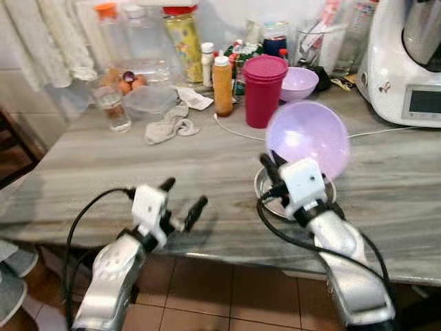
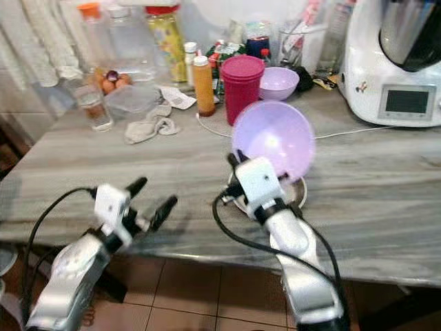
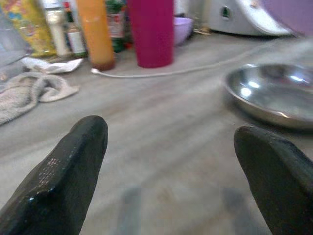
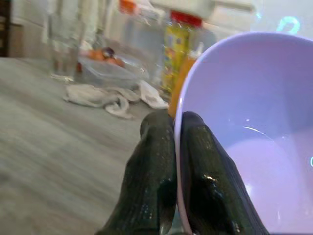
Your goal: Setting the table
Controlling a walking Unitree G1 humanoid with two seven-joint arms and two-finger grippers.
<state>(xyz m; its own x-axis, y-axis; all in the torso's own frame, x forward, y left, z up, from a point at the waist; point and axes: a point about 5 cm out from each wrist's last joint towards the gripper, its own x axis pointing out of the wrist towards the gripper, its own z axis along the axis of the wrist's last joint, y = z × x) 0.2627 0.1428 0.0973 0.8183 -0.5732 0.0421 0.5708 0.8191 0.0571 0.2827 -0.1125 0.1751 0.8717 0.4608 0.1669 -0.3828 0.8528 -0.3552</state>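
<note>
A lilac plastic bowl is held tilted on its edge above a shiny steel plate on the marble counter. My right gripper is shut on the bowl's rim, one finger inside and one outside. My left gripper hovers open over the counter's front edge, to the left of the plate, with nothing between its fingers. The steel plate lies off to one side in the left wrist view. A second lilac bowl sits at the back beside a magenta cup stack.
An orange sauce bottle, jars, a glass, a plastic tub with eggs and a crumpled cloth crowd the back of the counter. A white kitchen machine stands at the back right, its cable trailing across the counter.
</note>
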